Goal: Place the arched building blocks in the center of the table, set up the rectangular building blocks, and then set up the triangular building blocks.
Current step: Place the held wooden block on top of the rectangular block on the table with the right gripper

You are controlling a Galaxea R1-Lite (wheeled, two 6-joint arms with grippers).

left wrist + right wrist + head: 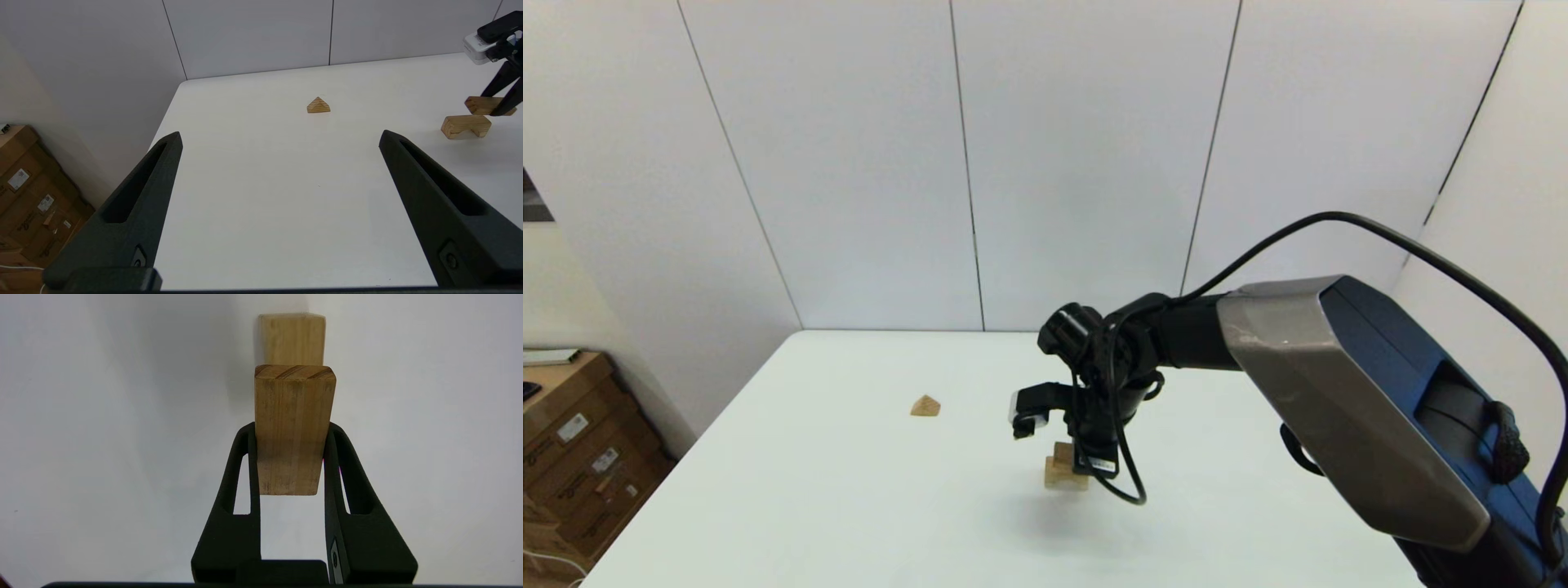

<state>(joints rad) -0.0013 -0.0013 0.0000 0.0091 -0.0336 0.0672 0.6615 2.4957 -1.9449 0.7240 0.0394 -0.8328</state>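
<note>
Starting at the left of the head view, you see the triangular block [925, 406] sitting alone on the white table [809, 506], left of centre in the frame and well apart from the other two blocks. Your left gripper [280, 139] does not appear in the head view; in its own wrist view its two black fingers [135, 204] stand wide apart over bare tabletop, with nothing between them, and the triangular block [318, 105] lies beyond them near the upper middle of that picture.

Moving to the middle of the head view, the arched block [1062, 478] rests on the table just below centre. Your right gripper [1086, 465] points down over it, with the rectangular block [1062, 452] clamped between its fingers. In the right wrist view the fingers [245, 473] press on the slab's two long sides [292, 428], its far half sticking out past the fingertips. The arched block [292, 339] shows beyond that far end. From the left wrist view, at the right edge, the slab [482, 105] hangs slightly above the arched block [466, 125], not touching it.
</note>
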